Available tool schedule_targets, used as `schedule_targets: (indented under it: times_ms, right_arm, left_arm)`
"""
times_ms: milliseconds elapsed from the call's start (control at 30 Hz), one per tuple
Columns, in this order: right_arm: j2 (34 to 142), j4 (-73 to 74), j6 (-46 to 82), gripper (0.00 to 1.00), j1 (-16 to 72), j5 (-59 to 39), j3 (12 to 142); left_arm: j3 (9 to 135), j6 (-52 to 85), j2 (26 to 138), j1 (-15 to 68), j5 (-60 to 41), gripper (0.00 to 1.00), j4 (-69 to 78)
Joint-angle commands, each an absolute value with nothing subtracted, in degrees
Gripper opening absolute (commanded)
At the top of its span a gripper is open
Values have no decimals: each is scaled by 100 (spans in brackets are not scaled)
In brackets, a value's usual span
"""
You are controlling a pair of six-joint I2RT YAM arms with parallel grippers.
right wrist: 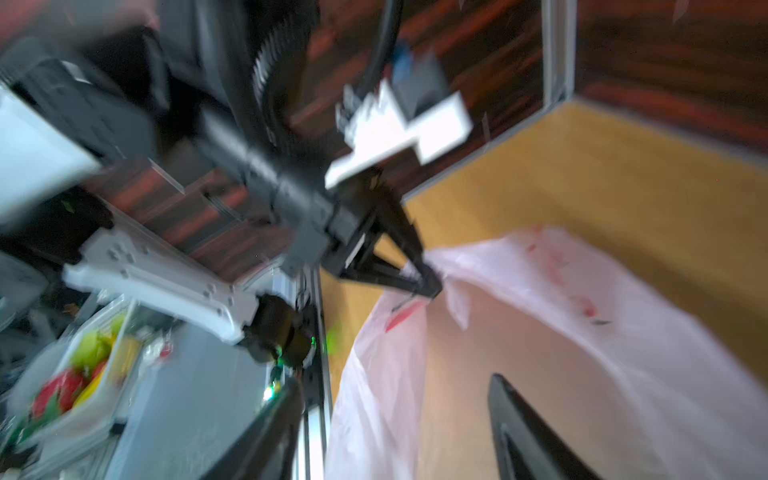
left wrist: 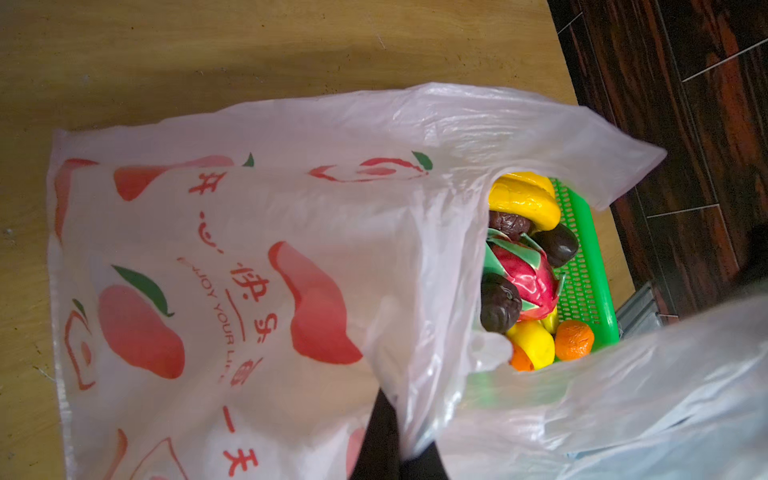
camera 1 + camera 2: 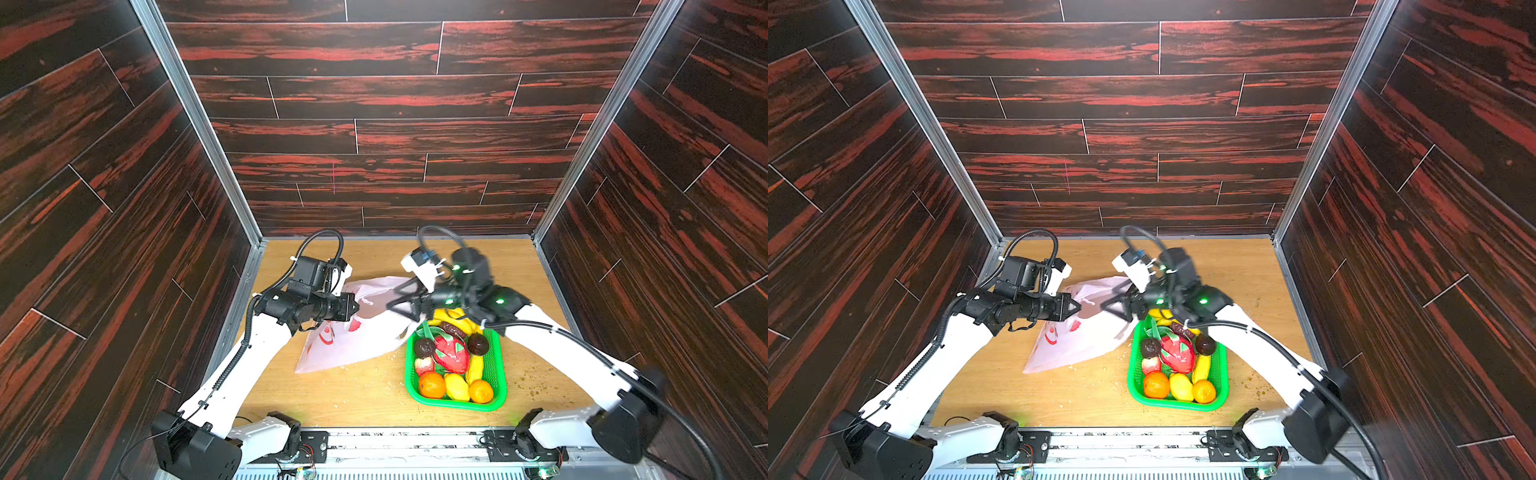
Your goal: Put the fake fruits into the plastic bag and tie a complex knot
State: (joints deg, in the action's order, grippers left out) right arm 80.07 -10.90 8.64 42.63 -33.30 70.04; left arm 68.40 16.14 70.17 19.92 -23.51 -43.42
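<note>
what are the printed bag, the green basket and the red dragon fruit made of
Thin whitish-pink printed carrier bag: soft plastic film, translucent and slightly shiny; it crinkles and the green shows through it.
Green perforated basket: rigid moulded plastic, by its even holes and smooth rim.
Red dragon fruit with green tips: probably hard glossy plastic, given its bright highlights.

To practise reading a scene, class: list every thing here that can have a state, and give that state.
plastic bag: lying on the table, mouth lifted open, no fruit seen inside, untied.
green basket: upright, full.
fake fruits: all piled in the green basket.
left gripper: shut on the plastic bag's rim.
right gripper: open, at the bag's mouth.
</note>
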Motion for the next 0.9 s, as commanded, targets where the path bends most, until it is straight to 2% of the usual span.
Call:
schedule_targets:
  times_ms: [0, 133, 367, 500, 567, 767, 867]
  right_arm:
    - [8042, -1475, 721, 56, 4568, -3315, 6779]
    - [7796, -1225, 1087, 30, 5061, -3064, 6155]
    - [7731, 85, 2022, 20, 5779, -2650, 4883]
    - [7898, 252, 2154, 20, 6079, -2515, 4781]
    - [7858, 97, 2109, 23, 6081, -2390, 4790]
    - [7264, -678, 1645, 64, 6064, -2040, 5010]
    - [7056, -1270, 1417, 74, 6023, -1652, 5220]
  left_arm:
    - [6861, 1874, 7072, 1976, -2311, 0, -4302]
    - [6880, 2231, 7211, 1978, -2289, 0, -4230]
    - [6808, 2766, 7371, 1979, -2317, 0, -4106]
    - [6676, 3008, 7364, 1978, -2276, 0, -3984]
    - [6646, 3049, 7348, 1978, -2284, 0, -3981]
    - [6544, 3081, 7228, 1978, -2223, 0, -4012]
    - [6544, 3019, 7156, 1983, -2133, 0, -4101]
